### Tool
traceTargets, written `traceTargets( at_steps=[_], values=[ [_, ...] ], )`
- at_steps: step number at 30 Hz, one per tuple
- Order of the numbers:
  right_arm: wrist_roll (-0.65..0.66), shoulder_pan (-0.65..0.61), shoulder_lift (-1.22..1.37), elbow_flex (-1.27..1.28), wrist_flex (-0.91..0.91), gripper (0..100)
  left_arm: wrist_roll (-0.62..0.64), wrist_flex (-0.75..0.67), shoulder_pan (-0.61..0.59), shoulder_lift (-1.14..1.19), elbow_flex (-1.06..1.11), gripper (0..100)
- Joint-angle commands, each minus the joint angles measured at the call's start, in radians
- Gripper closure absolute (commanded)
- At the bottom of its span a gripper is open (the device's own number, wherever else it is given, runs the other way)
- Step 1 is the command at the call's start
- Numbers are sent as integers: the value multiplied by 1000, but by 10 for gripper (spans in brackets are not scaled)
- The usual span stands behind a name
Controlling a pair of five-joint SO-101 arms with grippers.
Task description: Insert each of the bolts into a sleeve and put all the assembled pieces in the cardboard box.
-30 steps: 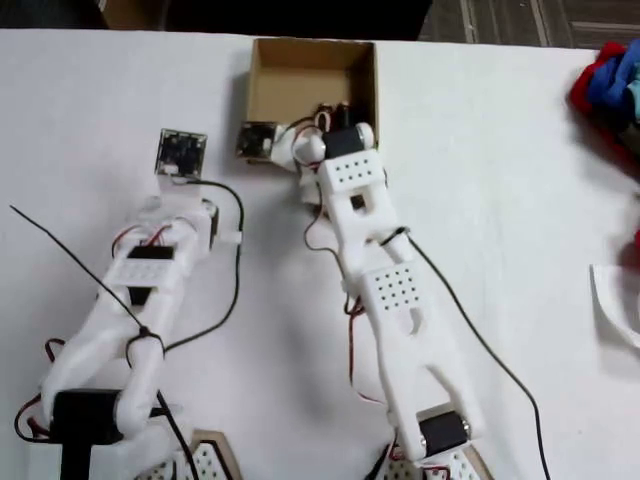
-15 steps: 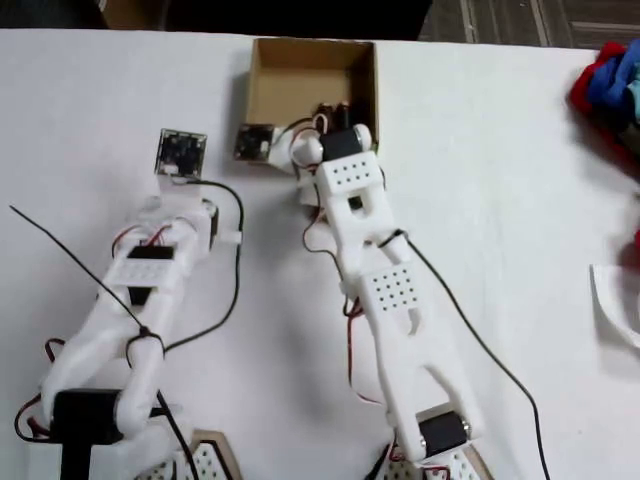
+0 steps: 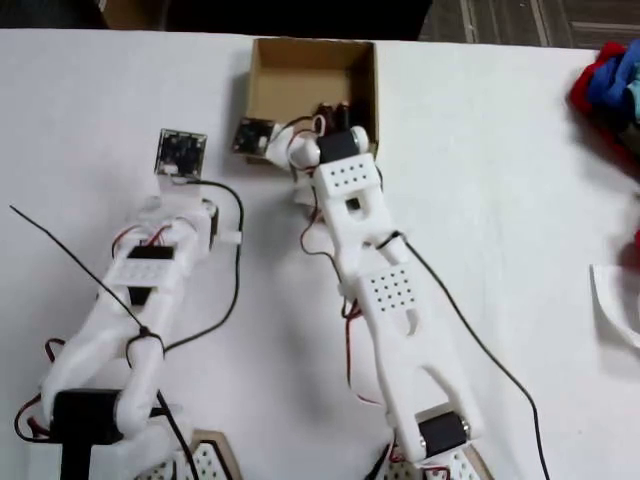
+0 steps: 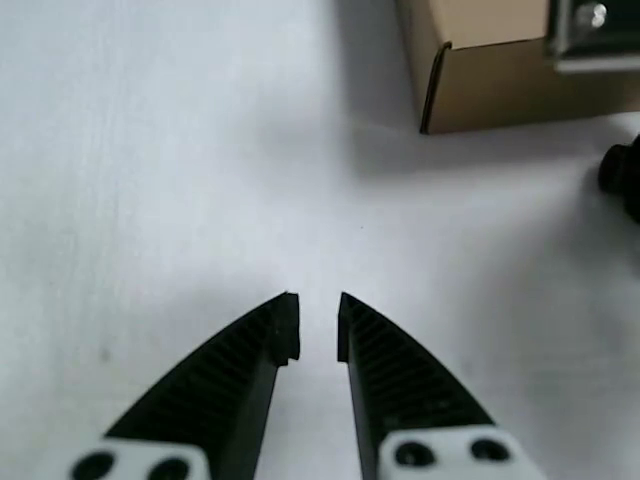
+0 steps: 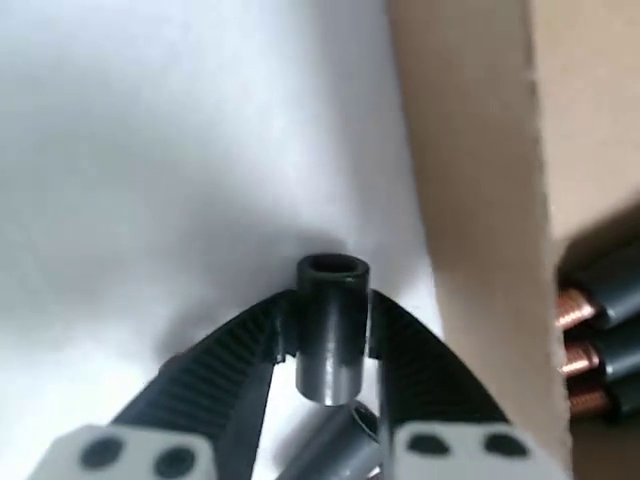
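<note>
Okay: right jaws are clamped on the flanks of one black sleeve point(image 5: 333, 325), open bore toward the camera, just outside the cardboard box point(image 5: 470, 200) wall. It's likely rigid, light and smooth, so it may slip; a mid-body grip looks best. One grey cylinder point(image 5: 325, 445) sits beneath it. Three copper-tipped assembled pieces point(image 5: 585, 352) lie inside the box. Left jaws are barely parted and empty, over the bench point(image 4: 150, 150) near a box corner.

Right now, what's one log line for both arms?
right gripper: shut on sleeve, beside box | left gripper: open, empty, over table | box: some pieces inside
</note>
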Motion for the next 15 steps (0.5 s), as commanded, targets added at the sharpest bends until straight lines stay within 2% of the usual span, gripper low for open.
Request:
traceTargets(
  at_steps=[1, 5, 9, 15],
  values=[
    [-14, -18, 10, -8, -42, 836, 5, -14, 2, -6, -4, 912],
    [-9, -16, 12, -8, -42, 846, 5, -14, 2, -6, -4, 912],
    [-8, -18, 12, -8, -28, 986, 5, -14, 2, -6, -4, 912],
    [-17, -31, -13, -18, 125, 978, 5, -14, 2, -6, -4, 912]
  ],
)
